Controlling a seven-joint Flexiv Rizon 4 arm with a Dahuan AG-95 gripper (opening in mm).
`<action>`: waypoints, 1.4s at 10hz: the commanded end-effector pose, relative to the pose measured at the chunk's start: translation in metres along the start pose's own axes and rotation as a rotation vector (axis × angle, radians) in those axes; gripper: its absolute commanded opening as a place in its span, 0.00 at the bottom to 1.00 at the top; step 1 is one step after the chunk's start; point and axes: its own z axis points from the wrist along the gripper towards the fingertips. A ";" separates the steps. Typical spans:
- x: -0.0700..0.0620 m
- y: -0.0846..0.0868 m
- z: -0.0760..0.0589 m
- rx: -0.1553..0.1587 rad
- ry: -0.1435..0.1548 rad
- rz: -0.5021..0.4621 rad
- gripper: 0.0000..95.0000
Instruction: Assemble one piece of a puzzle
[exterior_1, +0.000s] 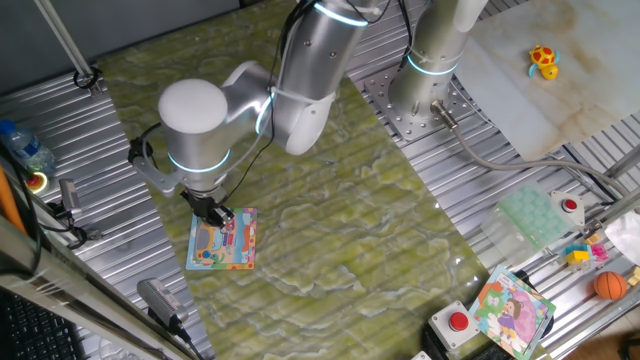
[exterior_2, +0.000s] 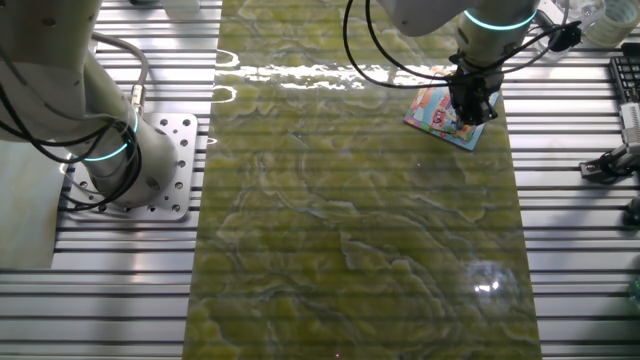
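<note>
Pincer (exterior_1: 213, 214) was low over top edge of puzzle (exterior_1: 222, 242), which lay flat on green surface (exterior_1: 340, 230). Piece not visible; pincer state could not be told. Placement seemed near its end, seating unconfirmed.

Colourful puzzle (exterior_1: 222, 243) flat on mat

arm (exterior_1: 300, 70): silver-white rounded links | joints: glowing cyan rings | cables: black | gripper (exterior_1: 213, 213): black
</note>
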 end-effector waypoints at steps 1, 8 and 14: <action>0.000 0.000 0.002 0.001 0.001 0.000 0.00; 0.000 0.000 0.004 0.004 0.006 0.003 0.00; 0.002 -0.001 0.005 0.009 0.020 0.001 0.00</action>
